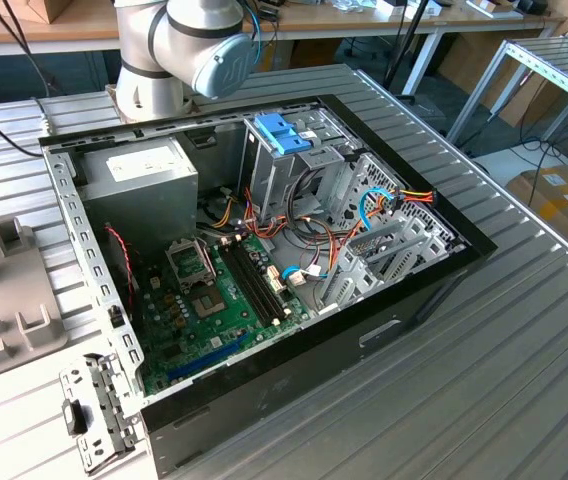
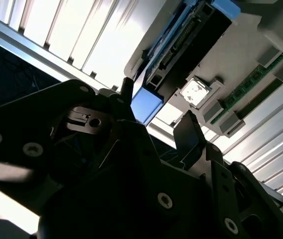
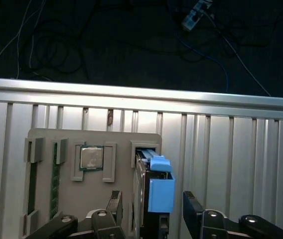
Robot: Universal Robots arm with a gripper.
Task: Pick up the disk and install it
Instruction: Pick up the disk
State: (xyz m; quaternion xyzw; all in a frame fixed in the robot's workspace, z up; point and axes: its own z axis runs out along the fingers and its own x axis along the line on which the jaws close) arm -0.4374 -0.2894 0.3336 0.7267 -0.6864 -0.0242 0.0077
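The disk (image 3: 154, 191) stands on edge in a slot of a grey holder tray (image 3: 47, 137), its light-blue rail facing the camera in the first wrist view. My gripper (image 3: 152, 209) is open and straddles it, with one black finger (image 3: 114, 204) on each side and small gaps to the disk. The second wrist view shows the same disk (image 2: 181, 45), its blue rail end between the fingertips (image 2: 189, 132) of my gripper (image 2: 156, 112). The open computer case (image 1: 464, 250) lies on the slatted table in the exterior view, with my arm's base (image 1: 179, 50) behind it.
A processor chip (image 3: 90, 158) and a memory stick (image 3: 55, 174) lie in other pockets of the tray. Inside the case stand a metal drive cage with a bright-blue bracket (image 1: 282, 135), a power supply (image 1: 144, 170), the motherboard (image 1: 214, 300) and loose cables. The table edge (image 3: 141, 92) runs just beyond the tray.
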